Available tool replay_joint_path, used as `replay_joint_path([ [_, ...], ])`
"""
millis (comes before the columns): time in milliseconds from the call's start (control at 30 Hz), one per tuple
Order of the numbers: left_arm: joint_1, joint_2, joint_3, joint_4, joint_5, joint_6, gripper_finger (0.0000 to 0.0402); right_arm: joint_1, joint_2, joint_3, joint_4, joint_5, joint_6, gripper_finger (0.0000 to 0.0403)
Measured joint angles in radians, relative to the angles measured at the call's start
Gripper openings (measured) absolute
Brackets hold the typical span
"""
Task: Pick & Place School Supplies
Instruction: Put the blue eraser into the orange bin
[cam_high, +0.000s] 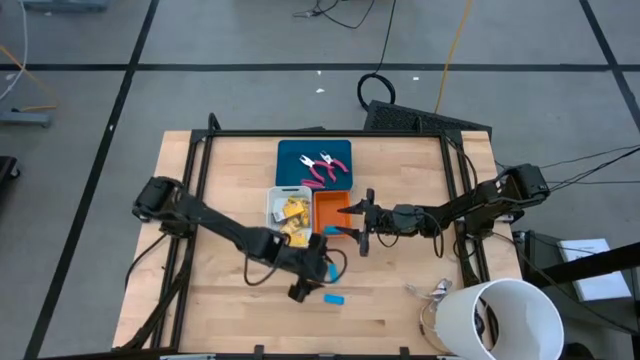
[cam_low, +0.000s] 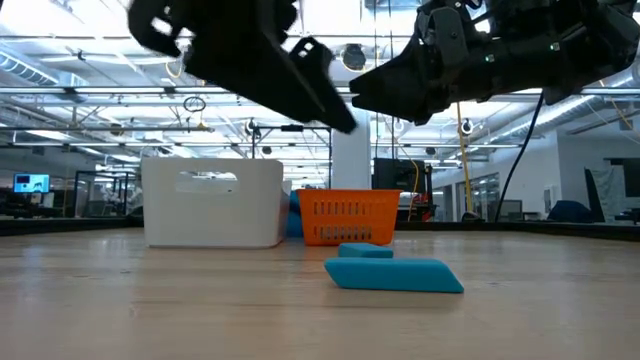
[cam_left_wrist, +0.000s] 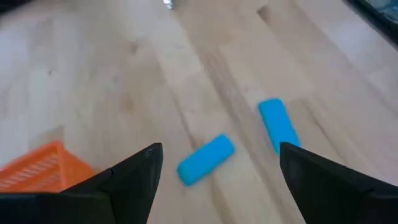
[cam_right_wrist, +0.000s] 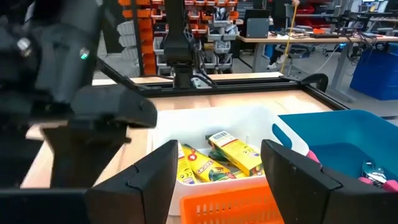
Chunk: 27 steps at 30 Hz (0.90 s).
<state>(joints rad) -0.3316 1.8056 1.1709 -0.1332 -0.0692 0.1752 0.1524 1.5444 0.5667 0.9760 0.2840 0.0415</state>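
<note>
Two blue oblong pieces (cam_left_wrist: 205, 160) (cam_left_wrist: 278, 124) lie flat on the wooden table. One blue piece (cam_high: 333, 298) is toward the near edge, the other (cam_low: 365, 251) just in front of the orange tray (cam_high: 330, 208). My left gripper (cam_high: 318, 275) (cam_left_wrist: 221, 149) hovers open above them, touching neither. Yellow pieces (cam_high: 292, 212) (cam_right_wrist: 233, 152) lie in the white tray (cam_high: 272, 205). Three pink-handled tools (cam_high: 322, 167) lie in the teal tray (cam_high: 290, 155). My right gripper (cam_high: 352, 220) (cam_right_wrist: 219, 149) is open and empty above the orange tray.
The three trays stand together at the table's middle, toward the far edge. A big white cup (cam_high: 510, 318) lies off the near right corner, with a small heap of wire beside it. Bare wood lies along the near edge and on the left.
</note>
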Motion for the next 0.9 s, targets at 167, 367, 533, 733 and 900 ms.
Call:
replay_joint_path([
  [167,-0.01,0.095,0.0,0.067,-0.068,-0.084,0.0326,0.0,0.0,0.0,0.008,0.0,0.011,0.0222],
  [367,-0.004,0.167,0.0,0.073,-0.079,-0.218,0.0326,0.001,0.0,0.0,0.008,-0.001,0.022,0.0222],
  [533,-0.001,0.174,0.0,0.129,-0.073,-0.291,0.0326,0.0,0.0,0.0,0.008,0.0,0.019,0.0222],
  [733,0.009,0.174,0.0,0.129,-0.074,-0.361,0.0326,0.0,0.0,0.0,0.007,0.0,0.018,0.0222],
  [900,0.005,0.186,0.0,0.14,-0.046,-0.388,0.0326,0.0,0.0,0.0,0.008,0.0,0.018,0.0222],
])
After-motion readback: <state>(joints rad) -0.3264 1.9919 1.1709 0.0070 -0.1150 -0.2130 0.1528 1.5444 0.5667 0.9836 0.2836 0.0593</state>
